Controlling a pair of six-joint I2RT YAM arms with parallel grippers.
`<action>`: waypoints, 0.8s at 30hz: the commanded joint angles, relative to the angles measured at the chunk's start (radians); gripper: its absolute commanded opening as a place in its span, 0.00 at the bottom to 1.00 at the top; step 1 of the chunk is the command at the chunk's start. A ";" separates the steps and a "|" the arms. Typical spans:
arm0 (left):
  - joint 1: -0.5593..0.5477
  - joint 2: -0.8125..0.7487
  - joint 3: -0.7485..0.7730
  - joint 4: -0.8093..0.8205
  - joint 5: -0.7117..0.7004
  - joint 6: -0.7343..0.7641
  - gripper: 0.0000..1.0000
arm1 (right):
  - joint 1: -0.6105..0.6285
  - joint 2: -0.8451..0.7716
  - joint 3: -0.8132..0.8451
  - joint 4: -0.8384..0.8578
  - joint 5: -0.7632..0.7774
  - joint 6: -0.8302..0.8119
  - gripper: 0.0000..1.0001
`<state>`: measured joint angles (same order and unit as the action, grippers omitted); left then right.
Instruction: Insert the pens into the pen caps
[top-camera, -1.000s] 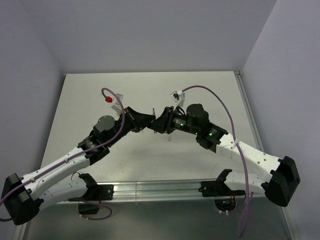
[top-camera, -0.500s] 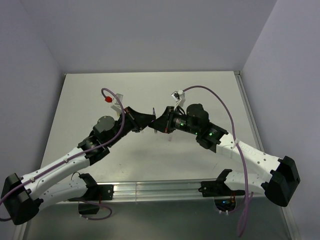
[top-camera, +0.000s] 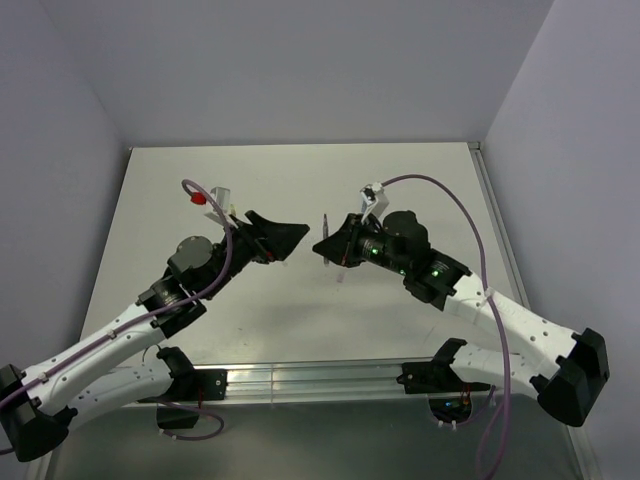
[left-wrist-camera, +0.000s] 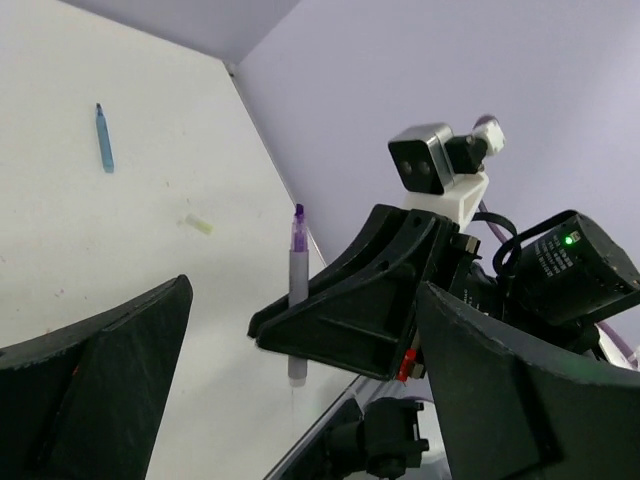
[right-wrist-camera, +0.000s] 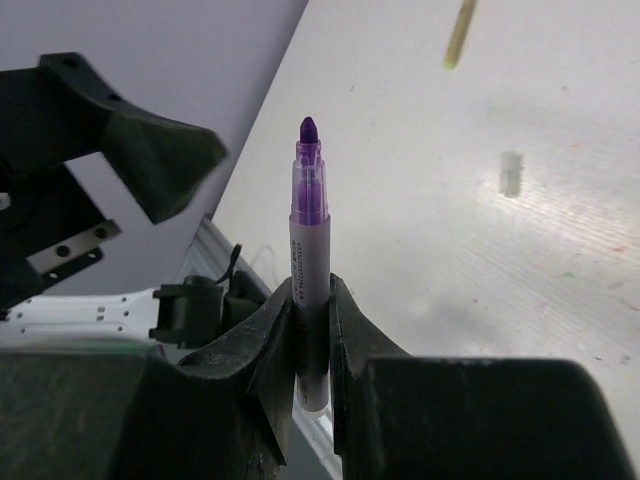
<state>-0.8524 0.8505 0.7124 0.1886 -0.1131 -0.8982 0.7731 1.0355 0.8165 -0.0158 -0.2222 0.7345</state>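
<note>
One pen (right-wrist-camera: 308, 225) — the purple one — stands upright in the right gripper (right-wrist-camera: 311, 305), whose jaws pinch narrowly around its pale lower barrel. The coloured tip points up, and the pen is lifted above the table (top-camera: 420, 180). A second ago the left gripper (top-camera: 288, 240) was closed and nose to nose with the right one. Now it has sprung wide, holds nothing and has drawn back, leaving a clear gap between the two.

That looks like a handover — the left gripper let go once the right one had gripped the pen. These views do not show whether the whitish lower end of the pen is a cap or just its body.

A blue pen (left-wrist-camera: 101, 138) lies flat on the table with a loose cap (left-wrist-camera: 199, 225) near it, and a yellow pen (right-wrist-camera: 459, 35) lies well apart from the grippers. By that count, at least two pairings are probably left.
</note>
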 joint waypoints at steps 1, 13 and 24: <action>-0.005 -0.024 0.079 -0.069 -0.053 0.076 1.00 | -0.049 -0.093 0.010 -0.102 0.102 -0.032 0.00; -0.010 0.352 0.310 -0.385 -0.112 0.140 0.58 | -0.245 -0.377 -0.100 -0.378 0.170 -0.052 0.00; -0.103 0.760 0.490 -0.507 -0.163 0.211 0.48 | -0.247 -0.546 -0.226 -0.458 0.218 -0.014 0.00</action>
<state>-0.9169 1.5398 1.0969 -0.2775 -0.2401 -0.7429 0.5308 0.5209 0.6018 -0.4625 -0.0383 0.7128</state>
